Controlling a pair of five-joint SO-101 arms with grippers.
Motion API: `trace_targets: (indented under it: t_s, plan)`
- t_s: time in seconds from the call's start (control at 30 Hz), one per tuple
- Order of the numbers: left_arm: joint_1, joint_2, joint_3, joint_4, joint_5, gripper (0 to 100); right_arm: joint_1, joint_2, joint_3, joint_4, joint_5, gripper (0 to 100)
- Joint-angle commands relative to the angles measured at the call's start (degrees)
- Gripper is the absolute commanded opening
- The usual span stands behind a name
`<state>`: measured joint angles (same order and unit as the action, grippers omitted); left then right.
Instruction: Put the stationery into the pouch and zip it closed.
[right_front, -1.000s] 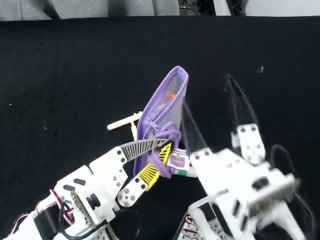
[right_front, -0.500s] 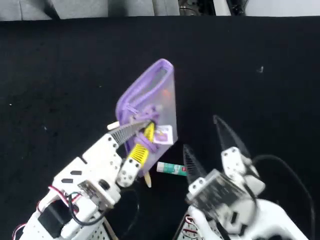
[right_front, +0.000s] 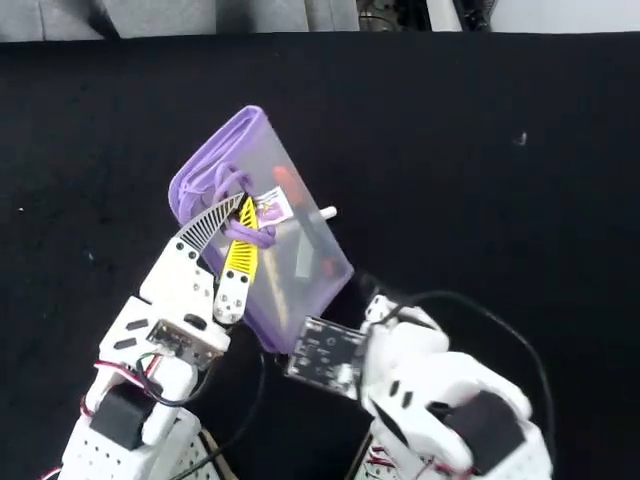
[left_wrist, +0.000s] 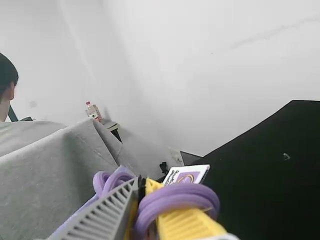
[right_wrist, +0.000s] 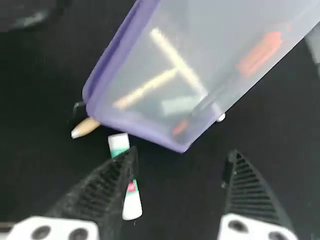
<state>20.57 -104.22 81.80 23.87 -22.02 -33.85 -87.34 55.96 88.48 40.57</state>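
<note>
One black cloth-covered table (right_front: 500, 200) carries everything. Above it hangs the translucent plastic pouch with purple trim (right_front: 290, 250), held tilted. In the high view its long axis runs on a diagonal, with the purple-banded end far and to the left and a lower corner near, toward the right arm. Whether that corner touches the table cannot be told.

Through the pouch's wall (right_wrist: 210, 55) show two cream sticks crossed like a T, an orange-red piece and a dark pen-like shaft.

The left gripper (right_front: 244, 207), with one grey ribbed finger and one yellow finger, is clamped on the pouch's purple cord loop (left_wrist: 175, 200), which wraps around the yellow finger. A small white and purple tag (left_wrist: 186, 175) sits just beside the cord.

The right gripper (right_wrist: 183, 152) is low under the pouch's near corner, its black ribbed fingers spread wide and holding nothing.

On the cloth below the pouch lie a green and white tube (right_wrist: 127, 185), just beside one black finger, and the tip of a wooden pencil (right_wrist: 85, 127) poking out from under the purple edge.
</note>
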Motion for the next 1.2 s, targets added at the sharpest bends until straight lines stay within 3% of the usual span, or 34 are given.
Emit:
trace_targets:
  t_s: [0.0,0.3,0.73,1.03,1.17]
  plan:
    - [-0.22,-0.26,0.13,-1.76,-0.35,3,-0.7,1.36,4.79,-4.66,3.43,27.3]
    - [-0.22,-0.26,0.13,-1.76,-0.35,3,-0.44,1.01,23.78,-16.7,7.38,27.3]
    - [-2.95,-0.26,0.22,-2.46,-0.53,3,3.16,0.84,36.88,-26.2,11.16,27.3]
    - [-13.85,-0.26,8.66,-21.27,-0.53,3,3.69,0.92,37.05,-26.9,11.16,27.2]
    - [-19.65,-0.26,9.01,-24.7,-0.35,3,3.69,1.36,37.05,-26.64,11.16,27.2]
